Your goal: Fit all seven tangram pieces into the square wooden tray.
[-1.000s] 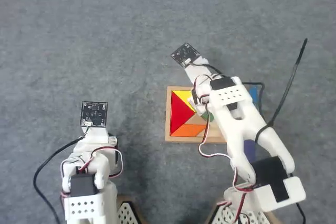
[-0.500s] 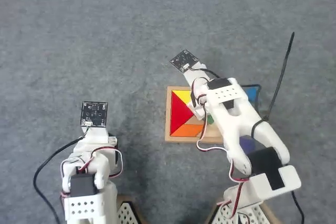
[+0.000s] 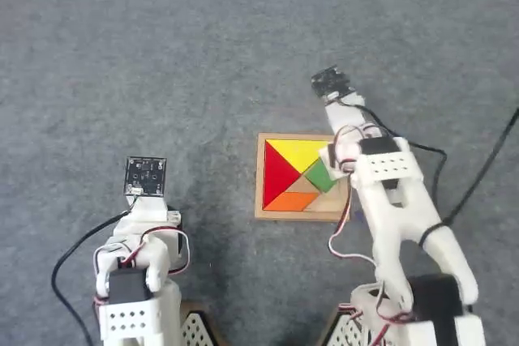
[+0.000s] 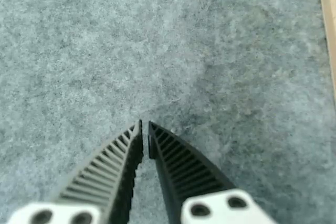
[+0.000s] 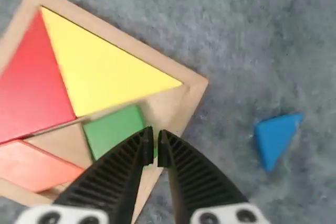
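Table (image 3: 162, 62): grey and fuzzy. It holds the tray and both arms.
Tray (image 3: 260, 176): a square wooden one, just in front of the right arm. It is only part full, and bare wood shows by the green piece.
Big pieces: a red triangle (image 3: 277, 174) and a yellow triangle (image 3: 298, 153) lie flat in the tray, edge to edge.
Orange piece (image 3: 290, 200): flat in the tray, below the red triangle.
Green square (image 3: 319, 176): in the tray, touching the yellow triangle.
Blue triangle (image 5: 275, 136): small, out on the table, near the tray corner but not touching it.
Right end effector (image 5: 154, 132): it hangs over the edge of the green square. Its fingers are almost closed, with only a thin gap, and it holds nothing.
Left end effector (image 4: 145, 125): over bare table, well apart from the tray. It is almost closed too, and empty.
Step in hand: I think the blue triangle should be picked up next.
How to do it well: open the fingers wide first. Come straight down over the blue triangle and pinch two flat sides, not a point. Lift it clear of the tray rim.
Take care: do not bump the green square. Turn the blue triangle to match the bare spot, then let go low.
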Robot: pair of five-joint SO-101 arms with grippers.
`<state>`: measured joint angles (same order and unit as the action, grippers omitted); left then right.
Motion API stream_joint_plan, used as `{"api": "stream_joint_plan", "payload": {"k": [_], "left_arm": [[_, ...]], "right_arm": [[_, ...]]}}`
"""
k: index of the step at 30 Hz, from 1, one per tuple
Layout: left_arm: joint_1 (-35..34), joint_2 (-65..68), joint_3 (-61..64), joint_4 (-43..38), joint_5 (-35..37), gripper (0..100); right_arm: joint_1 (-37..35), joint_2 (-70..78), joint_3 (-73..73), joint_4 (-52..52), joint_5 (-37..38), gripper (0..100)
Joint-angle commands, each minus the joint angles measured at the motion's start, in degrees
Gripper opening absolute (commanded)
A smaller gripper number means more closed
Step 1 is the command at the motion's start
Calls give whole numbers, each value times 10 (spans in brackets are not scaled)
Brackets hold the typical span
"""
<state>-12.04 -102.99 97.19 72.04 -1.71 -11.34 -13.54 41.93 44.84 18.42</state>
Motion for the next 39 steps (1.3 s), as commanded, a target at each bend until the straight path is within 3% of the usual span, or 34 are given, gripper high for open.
{"api": "stream_joint_plan", "payload": {"k": [1,18,23,30,35,39], "left_arm": [[-1,-11,-7,2,10,18],[-1,-11,-7,2,10,18],[-1,-11,-7,2,10,18],[-1,-11,-7,2,10,18],[-1,-11,-7,2,10,18],[-1,-11,-7,2,10,18]], "right_arm": [[7,29,-7,-15,-4,23],[-69,64,-3,-10,24,23],[-18,-19,-3,17,18,24],[131,-66,-26,36,-54,28],[150,-2,-91,109,-53,28],[145,63,-151,111,-75,73]]}}
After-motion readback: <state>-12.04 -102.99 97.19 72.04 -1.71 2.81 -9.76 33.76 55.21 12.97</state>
